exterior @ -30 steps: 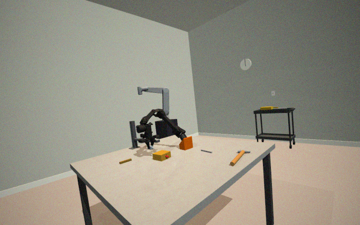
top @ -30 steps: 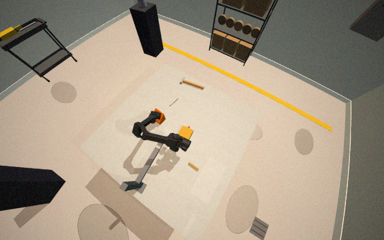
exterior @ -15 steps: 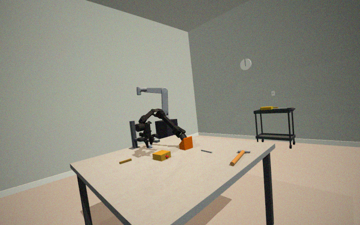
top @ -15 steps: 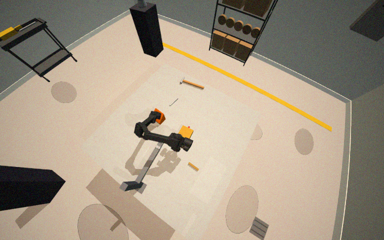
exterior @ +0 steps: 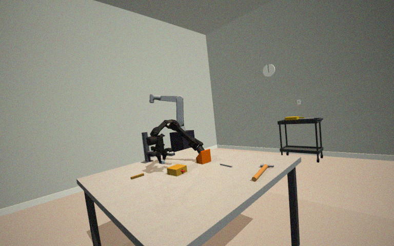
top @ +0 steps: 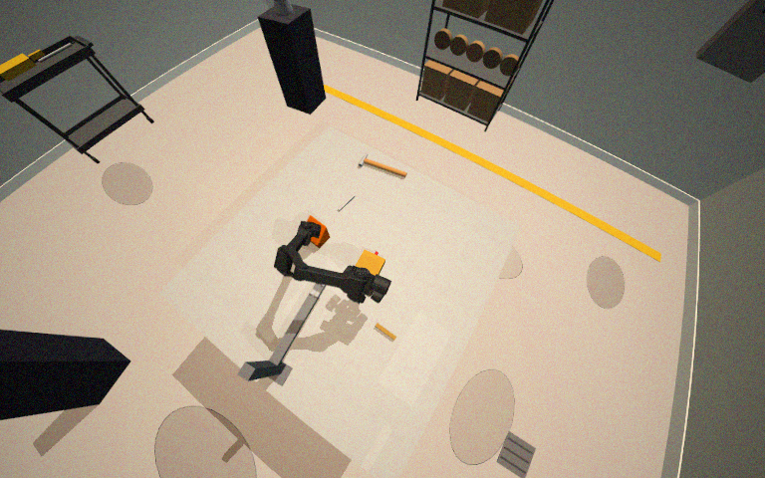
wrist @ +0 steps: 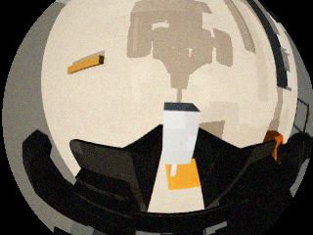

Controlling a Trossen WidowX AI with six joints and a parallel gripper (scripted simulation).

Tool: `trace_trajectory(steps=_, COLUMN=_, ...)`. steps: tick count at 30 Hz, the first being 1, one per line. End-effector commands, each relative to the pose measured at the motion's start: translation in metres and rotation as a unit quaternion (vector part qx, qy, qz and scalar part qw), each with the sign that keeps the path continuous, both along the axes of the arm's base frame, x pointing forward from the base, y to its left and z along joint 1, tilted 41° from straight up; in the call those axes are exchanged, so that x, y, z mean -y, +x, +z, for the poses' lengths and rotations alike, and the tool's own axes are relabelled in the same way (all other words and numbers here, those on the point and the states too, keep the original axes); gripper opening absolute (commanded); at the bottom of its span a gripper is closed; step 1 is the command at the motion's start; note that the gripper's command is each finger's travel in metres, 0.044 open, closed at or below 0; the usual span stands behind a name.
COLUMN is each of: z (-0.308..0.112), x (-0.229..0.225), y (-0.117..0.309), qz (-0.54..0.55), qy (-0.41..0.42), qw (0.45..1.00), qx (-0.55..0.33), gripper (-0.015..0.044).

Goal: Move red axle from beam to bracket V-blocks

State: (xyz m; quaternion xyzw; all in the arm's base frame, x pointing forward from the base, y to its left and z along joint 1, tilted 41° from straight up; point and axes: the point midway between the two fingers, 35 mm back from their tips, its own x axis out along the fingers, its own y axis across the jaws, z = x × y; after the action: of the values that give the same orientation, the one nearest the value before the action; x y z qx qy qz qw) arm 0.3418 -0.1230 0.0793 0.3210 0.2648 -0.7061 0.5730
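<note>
A yellow block (top: pixel 370 262) (exterior: pixel 176 169) (wrist: pixel 192 182) stands on the table with a small red end (top: pixel 376 253) (exterior: pixel 182 171) sticking out of one side. It looks like the beam with the axle; the rest of the red part is hidden. My gripper (exterior: pixel 162 161) (wrist: pixel 176 129) is shut on a pale grey block (wrist: pixel 180 132) with a thin white peg (wrist: pixel 173 169) on it. It holds this low over the table, beside the yellow block and apart from it. In the top view the wrist hides the fingers. I cannot make out V-blocks on any bracket.
An orange wedge (top: pixel 319 232) (exterior: pixel 204 157) stands at the arm's foot. A small yellow bar (top: pixel 384 331) (exterior: pixel 137 176) (wrist: pixel 86 65) lies on the table. A hammer (top: pixel 385 167) (exterior: pixel 259 172) and a thin grey rod (top: pixel 346 203) (exterior: pixel 225 165) lie farther off. A grey bar (top: pixel 299 325) runs behind the arm.
</note>
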Motion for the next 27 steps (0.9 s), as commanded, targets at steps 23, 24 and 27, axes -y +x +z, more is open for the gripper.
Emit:
trace_trajectory(steps=23, z=-0.033, x=0.027, y=-0.004, qz=0.002, qy=0.001, qw=1.000, qx=-0.002, gripper=0.0000)
trace_trajectory(steps=24, z=-0.034, x=0.028, y=-0.005, qz=0.002, qy=0.001, qw=1.000, qx=-0.002, gripper=0.0000)
trace_trajectory(steps=27, z=-0.038, x=0.031, y=-0.006, qz=0.002, qy=0.001, qw=1.000, qx=-0.002, gripper=0.0000)
